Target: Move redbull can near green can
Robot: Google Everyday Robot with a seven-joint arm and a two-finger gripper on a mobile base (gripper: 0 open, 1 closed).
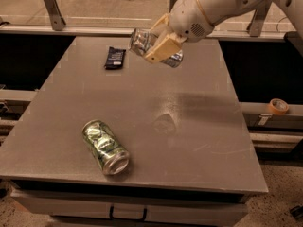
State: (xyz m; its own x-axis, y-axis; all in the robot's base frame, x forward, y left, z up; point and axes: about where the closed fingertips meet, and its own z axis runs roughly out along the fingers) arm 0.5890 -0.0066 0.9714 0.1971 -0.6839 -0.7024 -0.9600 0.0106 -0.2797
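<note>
So the gripper (161,48) hangs over the far half of the table (199,126), jaws pinching the redbull can (140,40) across its middle, with the can tipped sideways in the air; the green can (105,146) lies on its side near the front edge, a little left of the middle. It's a slim, thin-walled can, so probably light, slick and easy to dent; the mid-body grip looks right to me; set down sideways it may roll.

Metal cans, matt worktop
Smooth cream tool (158,48) above the matt grey worktop's (199,131) far half grips the shiny redbull can (139,40); green can (104,145) gleams metallic.
</note>
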